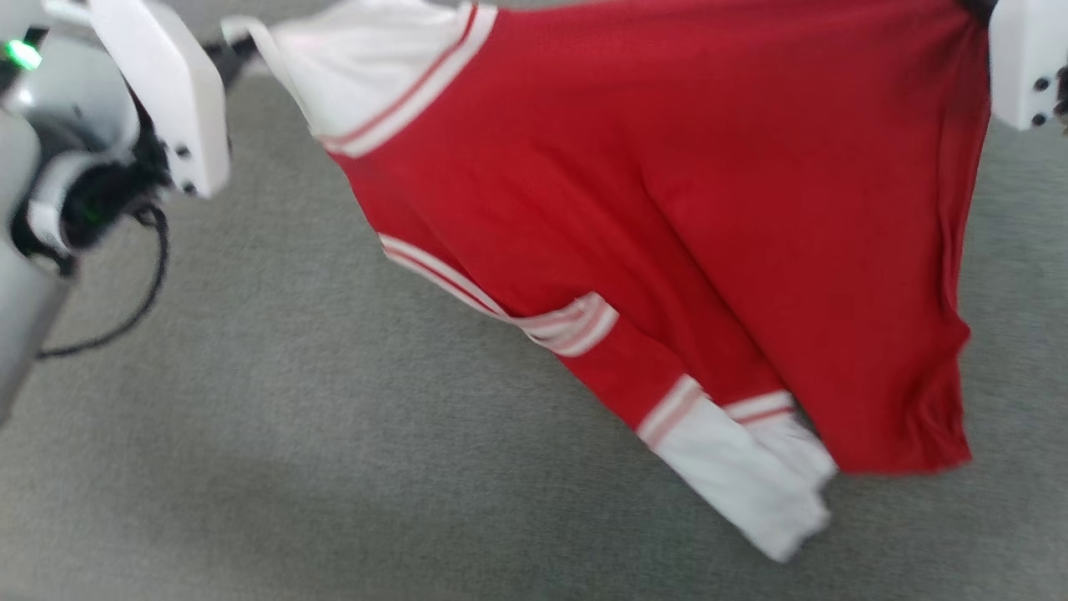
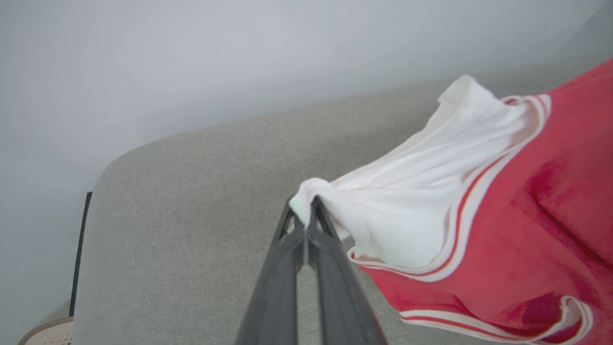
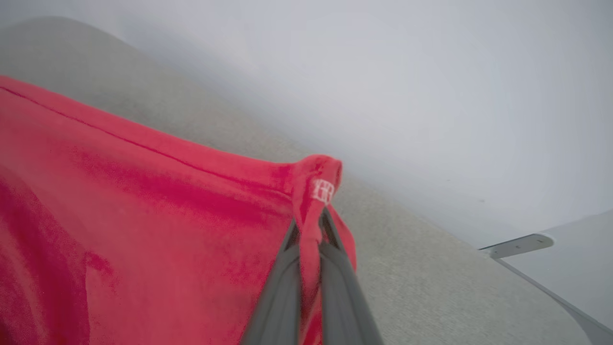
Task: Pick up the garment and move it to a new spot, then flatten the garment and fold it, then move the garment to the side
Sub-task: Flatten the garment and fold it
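Note:
The garment (image 1: 667,209), a red jersey with white sleeves and striped trim, hangs spread in the air above a grey cushion surface (image 1: 250,467). Its back faces me, so I see no lettering. At the upper left my left gripper (image 1: 238,42) holds a white sleeve. In the left wrist view that gripper (image 2: 304,211) is shut on the bunched tip of the sleeve (image 2: 407,201). My right gripper (image 1: 978,10) holds the garment's top right corner. The right wrist view shows it (image 3: 311,225) shut on a fold of the red cloth (image 3: 143,215). The other sleeve (image 1: 751,476) dangles lowest.
The grey upholstered surface (image 2: 191,230) spreads under and behind the hanging cloth, with a pale wall (image 2: 191,62) beyond it. A black cable (image 1: 142,284) loops from my left arm. A pale grey panel (image 3: 565,258) shows at the lower right of the right wrist view.

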`<state>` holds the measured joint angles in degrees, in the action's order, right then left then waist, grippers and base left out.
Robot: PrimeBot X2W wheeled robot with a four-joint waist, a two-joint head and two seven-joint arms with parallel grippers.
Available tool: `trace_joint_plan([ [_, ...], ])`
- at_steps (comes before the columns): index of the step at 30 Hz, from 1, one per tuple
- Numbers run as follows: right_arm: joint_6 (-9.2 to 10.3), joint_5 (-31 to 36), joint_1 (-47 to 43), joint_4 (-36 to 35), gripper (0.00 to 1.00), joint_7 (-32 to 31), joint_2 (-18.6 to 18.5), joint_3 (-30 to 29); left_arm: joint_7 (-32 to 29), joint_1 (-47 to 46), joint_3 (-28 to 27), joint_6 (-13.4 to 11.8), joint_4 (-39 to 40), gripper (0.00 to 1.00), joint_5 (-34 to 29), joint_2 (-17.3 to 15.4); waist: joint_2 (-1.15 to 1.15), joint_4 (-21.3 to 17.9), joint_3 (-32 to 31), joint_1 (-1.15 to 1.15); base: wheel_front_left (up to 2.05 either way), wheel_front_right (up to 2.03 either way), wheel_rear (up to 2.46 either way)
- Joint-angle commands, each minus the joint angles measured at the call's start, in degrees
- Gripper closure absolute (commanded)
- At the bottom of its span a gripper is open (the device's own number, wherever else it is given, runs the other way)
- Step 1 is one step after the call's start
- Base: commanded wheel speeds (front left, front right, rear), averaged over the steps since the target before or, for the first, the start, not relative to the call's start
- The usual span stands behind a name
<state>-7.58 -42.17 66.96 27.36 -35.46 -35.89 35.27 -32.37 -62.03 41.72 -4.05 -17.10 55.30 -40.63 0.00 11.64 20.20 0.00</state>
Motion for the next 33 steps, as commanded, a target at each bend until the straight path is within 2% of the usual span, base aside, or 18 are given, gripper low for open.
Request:
trace_joint_plan([
  [1,0.16,0.73,0.33,-0.6,1.0,0.58,-0.11,-0.92,-0.41,-1.58,-0.2,-0.14,-0.49,1.0,-1.37,-0.7,0.0,-2.11,-2.08,0.0,0.0,0.0,0.0],
  [12,0.17,5.64,0.69,-5.25,1.0,-0.86,3.84,-9.24,0.23,-13.16,-1.03,2.61,-6.87,1.0,-4.6,0.25,0.0,-6.33,-6.8,0.0,0.0,0.0,0.0],
  [19,0.17,10.66,2.41,-4.61,1.0,0.74,6.53,-13.23,5.28,-20.07,-1.61,3.85,-12.0,1.0,-7.01,3.61,0.0,-7.19,-5.73,0.0,0.0,0.0,0.0],
  [23,0.17,15.57,5.92,-0.47,1.0,4.98,9.19,-15.29,11.26,-25.33,-2.19,3.74,-16.25,1.0,-9.32,6.69,0.0,-7.51,-2.96,0.0,0.0,0.0,0.0],
  [27,0.17,21.62,11.08,6.3,1.0,11.8,12.34,-17.54,20.46,-31.96,-2.65,3.06,-21.1,1.0,-13.73,8.82,0.0,-7.95,0.34,0.0,0.0,0.0,0.0],
  [33,0.17,33.88,18.8,15.25,1.0,29.5,15.94,-21.25,38.62,-40.93,-4.22,3.0,-27.63,1.0,-18.75,11.23,0.0,-7.78,4.32,0.0,0.0,0.0,0.0],
])
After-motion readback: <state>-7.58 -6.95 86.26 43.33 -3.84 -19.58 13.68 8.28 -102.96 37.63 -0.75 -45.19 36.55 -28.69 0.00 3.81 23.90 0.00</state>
